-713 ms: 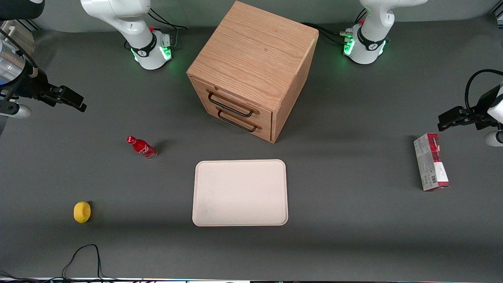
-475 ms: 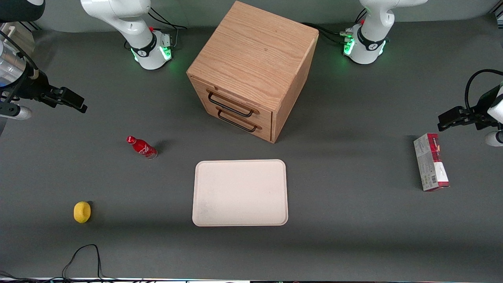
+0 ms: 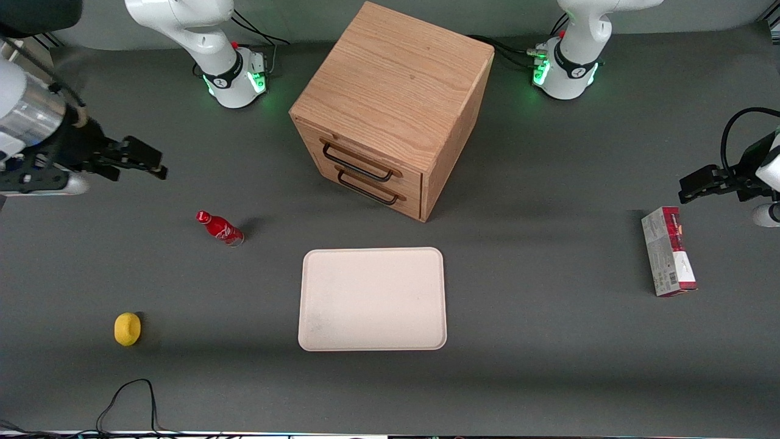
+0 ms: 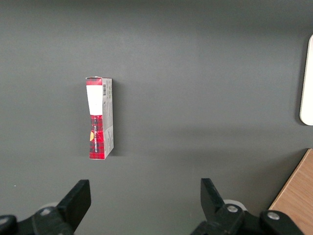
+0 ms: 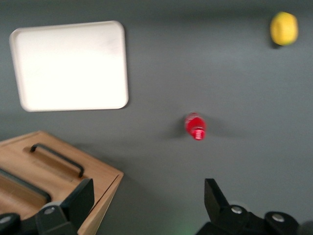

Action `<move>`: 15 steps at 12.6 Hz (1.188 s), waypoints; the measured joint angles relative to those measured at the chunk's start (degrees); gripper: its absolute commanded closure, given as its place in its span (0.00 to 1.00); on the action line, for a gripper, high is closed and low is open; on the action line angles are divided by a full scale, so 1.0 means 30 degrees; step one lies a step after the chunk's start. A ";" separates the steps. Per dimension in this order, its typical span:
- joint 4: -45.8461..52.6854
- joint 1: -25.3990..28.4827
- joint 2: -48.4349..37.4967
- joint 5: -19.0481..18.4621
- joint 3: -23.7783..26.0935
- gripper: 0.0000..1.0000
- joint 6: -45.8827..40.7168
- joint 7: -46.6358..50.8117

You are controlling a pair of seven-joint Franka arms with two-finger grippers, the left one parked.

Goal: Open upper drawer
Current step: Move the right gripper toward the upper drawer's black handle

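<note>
Nearest the front camera lies a yellow lemon [image 3: 127,328] toward the working arm's end of the table, with the bare white tray [image 3: 372,299] at mid-table and a red-and-grey carton [image 3: 668,259] lying flat toward the parked arm's end. Farther from the camera than the lemon stands a small red bottle [image 3: 220,228], upright. Farther still, the oak cabinet [image 3: 393,103] stands turned at an angle, its drawer fronts facing the camera and slanted toward the working arm's end. The upper drawer [image 3: 361,157] is closed, flush with the cabinet face, directly above the bottom drawer [image 3: 372,191]; its black bar handle [image 3: 356,163] runs lengthwise along the front, its long axis level and oblique to the table edge. The gripper [image 3: 146,162] hangs above the table, farther from the camera than the bottle and well apart from the cabinet; its fingers [image 5: 80,200] are spread apart with nothing between them. Compared with 0.5 s ago, the gripper has shifted toward the cabinet, while every object has stayed in place.
</note>
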 measured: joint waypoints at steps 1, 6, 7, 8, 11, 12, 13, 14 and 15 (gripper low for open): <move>0.0524 0.0028 0.0409 0.0009 0.1026 0.00 -0.0154 -0.0207; 0.1337 0.0179 0.1219 -0.2236 0.7101 0.00 -0.0303 -0.3888; 0.1364 0.0189 0.1296 -0.2335 0.7735 0.00 -0.0304 -0.4168; 0.1379 0.0191 0.1402 -0.2356 0.8164 0.00 -0.0307 -0.4384; 0.1423 0.0190 0.2215 -0.2239 0.8869 0.00 -0.0320 -0.4686; 0.1455 0.0191 0.2650 -0.1788 0.9038 0.00 -0.0319 -0.4706; 0.1473 0.0203 0.3085 -0.1086 0.9130 0.00 -0.0321 -0.4741; 0.1488 0.0221 0.3578 -0.0411 0.9191 0.00 -0.0320 -0.4804; 0.1502 0.0272 0.4128 -0.0111 0.9245 0.00 -0.0319 -0.4859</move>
